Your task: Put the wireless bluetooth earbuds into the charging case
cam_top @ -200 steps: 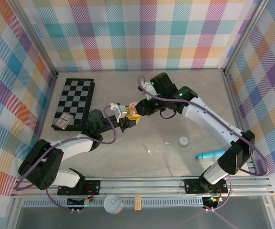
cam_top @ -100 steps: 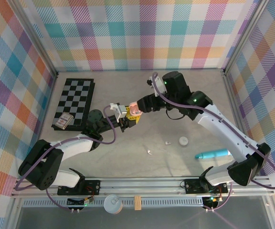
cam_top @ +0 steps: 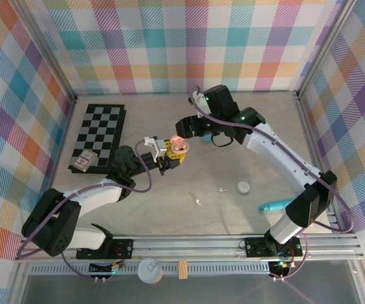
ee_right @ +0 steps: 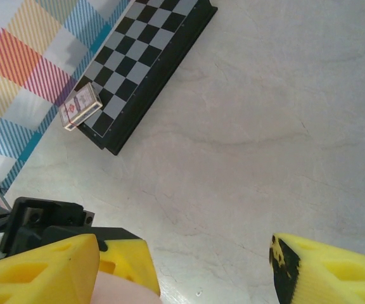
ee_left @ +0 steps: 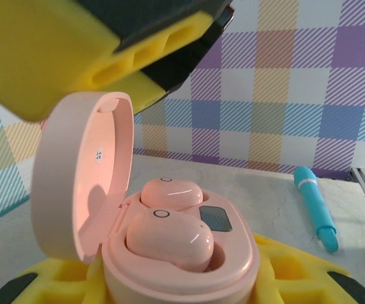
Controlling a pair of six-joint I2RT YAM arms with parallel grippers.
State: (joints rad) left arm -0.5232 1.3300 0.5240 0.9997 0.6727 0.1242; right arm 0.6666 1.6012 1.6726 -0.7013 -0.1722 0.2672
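While our left end effector (cam_top: 172,154) clamps the open pink charging case (ee_left: 182,269), both pink earbuds (ee_left: 168,239) sit inside; right end effector (ee_right: 211,266) hangs spread above. We can't read the lid print (ee_left: 98,153).

My desk (cam_top: 246,100) is a pale grey, stone-patterned surface, and a black-and-white checkerboard (cam_top: 98,134) lies flat at its far left. Nearer my right base lie a small round white case (cam_top: 243,187), a tiny white stemmed earbud (cam_top: 222,189) just beside it, a second white earbud (cam_top: 197,202) near that, and a long turquoise tube (cam_top: 279,204).
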